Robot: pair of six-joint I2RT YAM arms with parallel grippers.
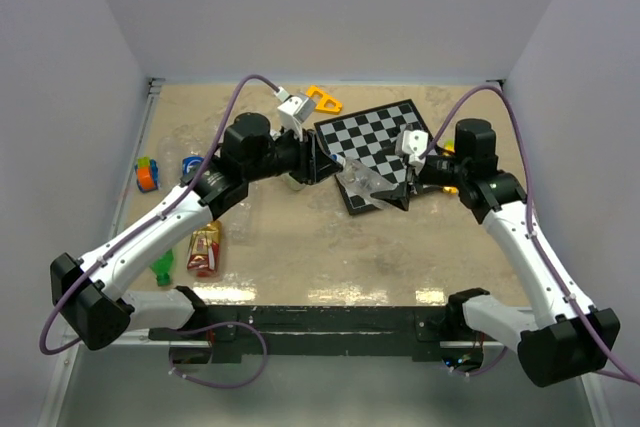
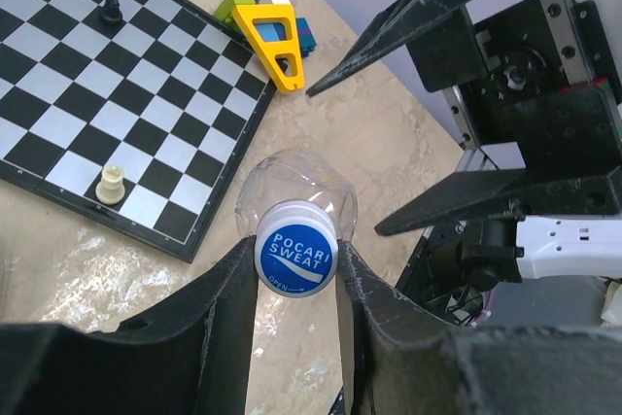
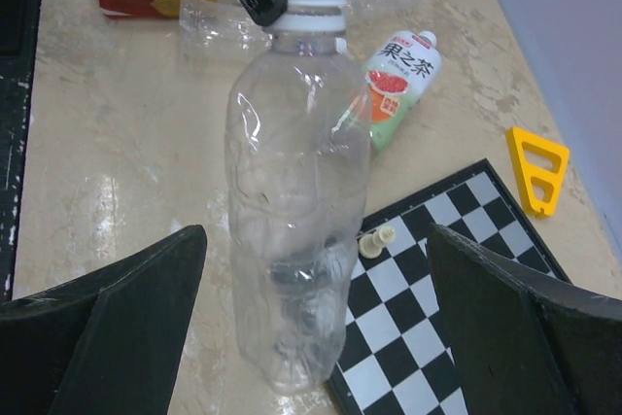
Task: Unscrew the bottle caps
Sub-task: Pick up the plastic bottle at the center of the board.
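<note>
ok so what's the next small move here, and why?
Probably close the right gripper on the clear bottle. Its jaws stand open either side of the body, not touching, while the left gripper is shut on the Pocari Sweat cap. Bracing the body should let the cap turn.

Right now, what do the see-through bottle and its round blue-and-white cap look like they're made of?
The clear crinkled bottle looks like thin, glossy plastic: you can see through it and its walls are dented. The round blue-and-white cap seems to be harder, smooth plastic, opaque with printed letters.
</note>
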